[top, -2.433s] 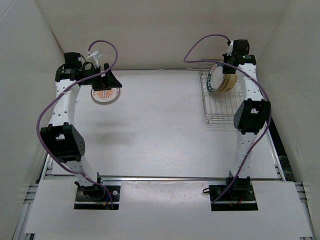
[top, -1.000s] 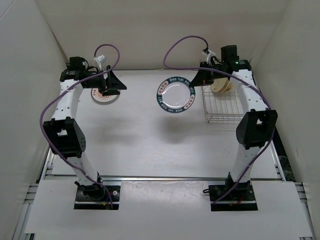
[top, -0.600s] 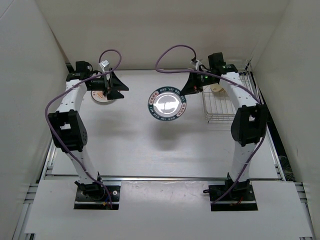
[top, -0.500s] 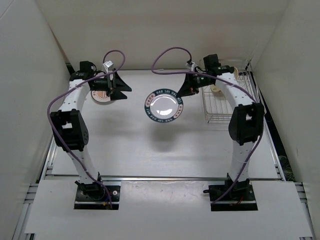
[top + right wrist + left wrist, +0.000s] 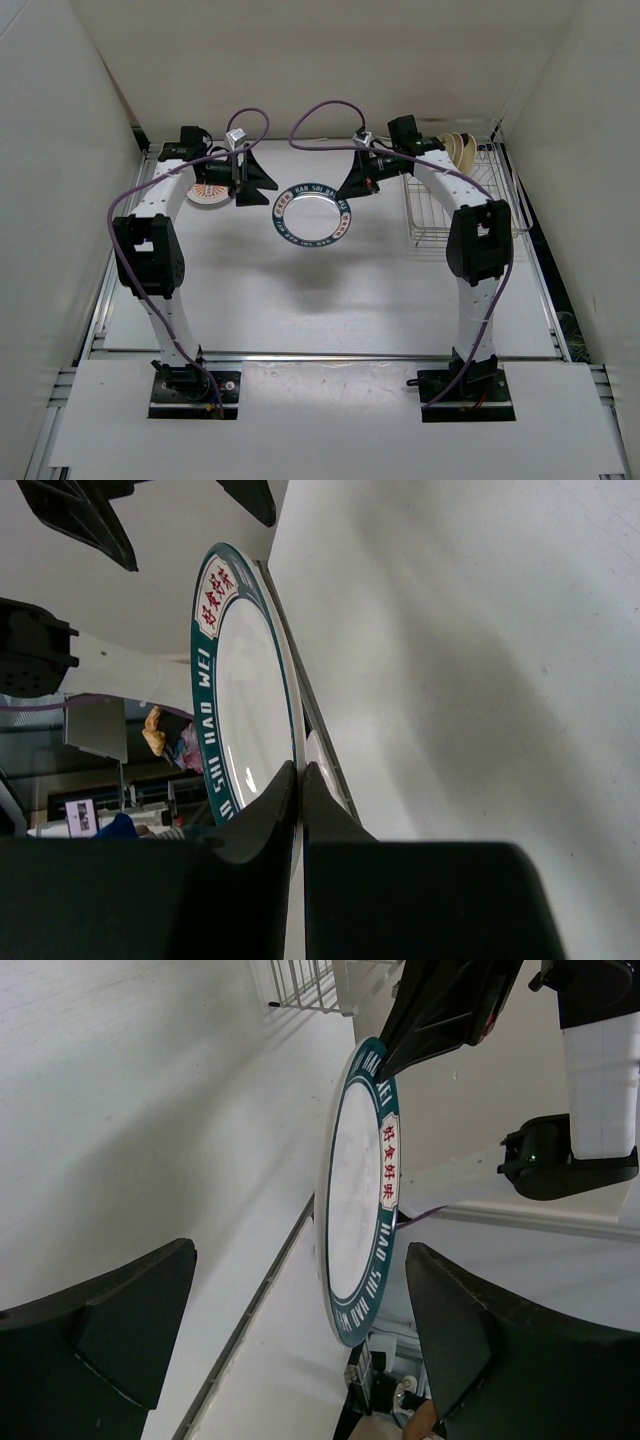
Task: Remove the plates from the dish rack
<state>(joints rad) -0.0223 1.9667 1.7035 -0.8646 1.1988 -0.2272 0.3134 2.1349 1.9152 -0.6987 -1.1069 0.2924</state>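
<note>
the right claw (image 5: 351,189) is gripping the green-rimmed plate (image 5: 311,215) by its edge above the bench (image 5: 300,295), the left claw (image 5: 264,185) gaping beside it. one orange-patterned plate (image 5: 205,196) is lying unloaded; cream plates (image 5: 462,150) are waiting in the dish rack (image 5: 440,226)

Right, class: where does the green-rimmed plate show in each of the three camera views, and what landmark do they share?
Top external: the green-rimmed plate is mid-picture, held aloft.
Left wrist: the plate stands in the centre, nearly edge-on.
Right wrist: the plate is left of centre, its rim pinched by the right gripper.
Shared landmark: the open left gripper, at the plate's left edge overhead and top left in the right wrist view.
</note>
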